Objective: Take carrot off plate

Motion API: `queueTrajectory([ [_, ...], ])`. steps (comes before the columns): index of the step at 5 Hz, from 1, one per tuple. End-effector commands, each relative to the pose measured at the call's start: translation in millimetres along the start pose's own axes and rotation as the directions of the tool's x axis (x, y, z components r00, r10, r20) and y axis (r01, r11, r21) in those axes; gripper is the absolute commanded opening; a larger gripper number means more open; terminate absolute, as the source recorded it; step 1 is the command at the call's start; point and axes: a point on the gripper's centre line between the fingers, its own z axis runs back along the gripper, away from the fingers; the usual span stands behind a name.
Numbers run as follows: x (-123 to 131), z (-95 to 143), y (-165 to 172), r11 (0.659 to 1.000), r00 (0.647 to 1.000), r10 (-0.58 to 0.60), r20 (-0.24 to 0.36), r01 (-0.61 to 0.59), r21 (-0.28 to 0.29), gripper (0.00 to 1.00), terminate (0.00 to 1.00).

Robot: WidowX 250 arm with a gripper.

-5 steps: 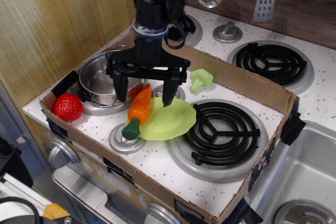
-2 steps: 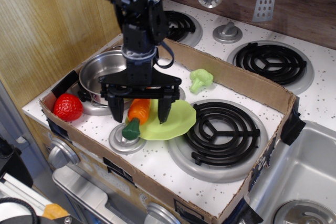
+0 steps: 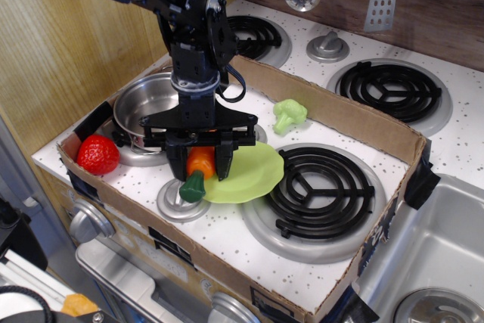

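The orange carrot (image 3: 200,164) lies at the left edge of the lime-green plate (image 3: 249,172), its dark green top (image 3: 191,187) hanging over a small silver burner disc. My black gripper (image 3: 201,163) points straight down over the carrot. Its two fingers (image 3: 225,158) stand close on either side of the orange body and look closed on it. The carrot still rests on the plate. The arm hides the carrot's upper part.
A steel pot (image 3: 144,111) stands behind left of the gripper, a red strawberry (image 3: 97,154) at the front left. Light green broccoli (image 3: 289,115) lies behind the plate. A black coil burner (image 3: 321,183) is to the right. Cardboard walls (image 3: 355,122) ring the stove.
The gripper came down over the carrot and its fingers closed from wide apart to tight against the carrot's sides. The carrot has barely moved.
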Motion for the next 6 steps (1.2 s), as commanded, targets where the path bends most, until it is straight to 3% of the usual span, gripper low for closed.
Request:
queueTrajectory([
  [1, 8, 34, -6, 0.998, 0.999, 0.040, 0.009, -0.041, 0.039, 0.00, 0.00],
  [2, 9, 61, -8, 0.996, 0.998, 0.057, 0.000, -0.057, 0.070, 0.00, 0.00],
  [3, 11, 90, -17, 0.997, 0.996, 0.054, -0.071, -0.051, 0.049, 0.00, 0.00],
  [4, 3, 105, -42, 0.999, 0.996, 0.030, -0.080, -0.029, 0.020, 0.00, 0.00],
  [6, -30, 121, -74, 0.999, 0.997, 0.023, -0.076, -0.021, 0.036, 0.00, 0.00],
])
